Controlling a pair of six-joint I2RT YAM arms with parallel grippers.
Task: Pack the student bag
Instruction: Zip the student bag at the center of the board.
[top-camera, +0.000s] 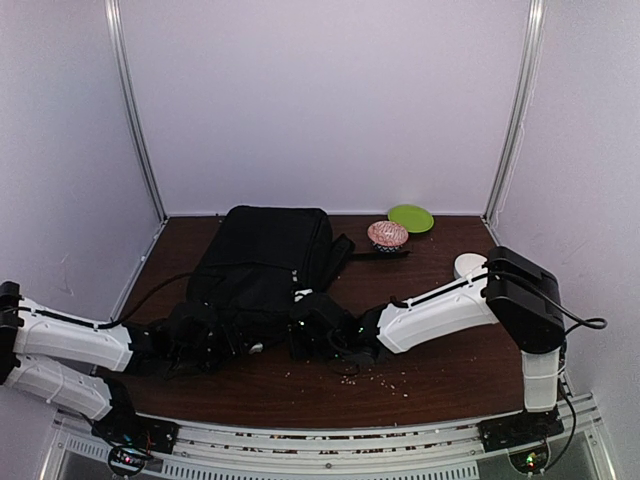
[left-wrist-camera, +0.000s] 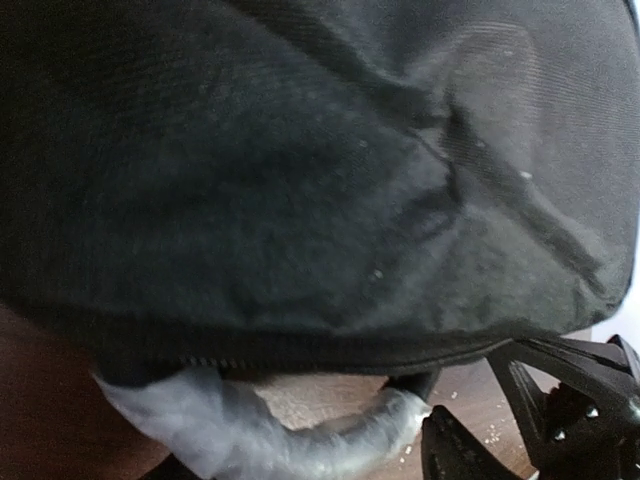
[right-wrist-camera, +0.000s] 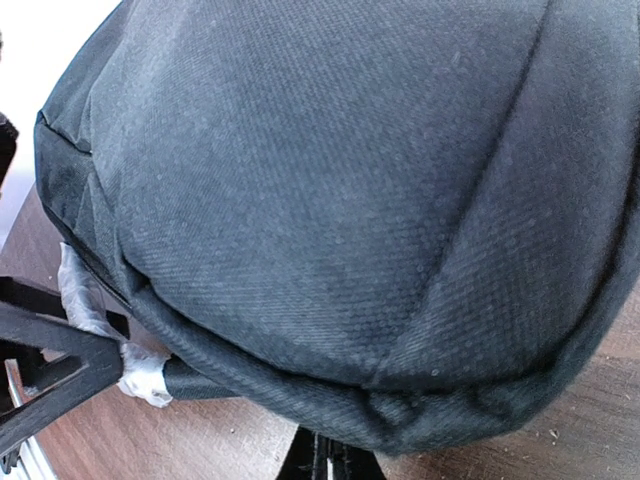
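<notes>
Low in the overhead view, the left gripper and right gripper meet the near end of the student bag. Its fabric fills both wrist views, so I cannot tell how wide either claw stands. The bag lies mid-frame on the table, silvery handle nearest, its inside hidden. Beyond, upper right, are a pink patterned bowl, contents possibly unreadable, and a green plate.
</notes>
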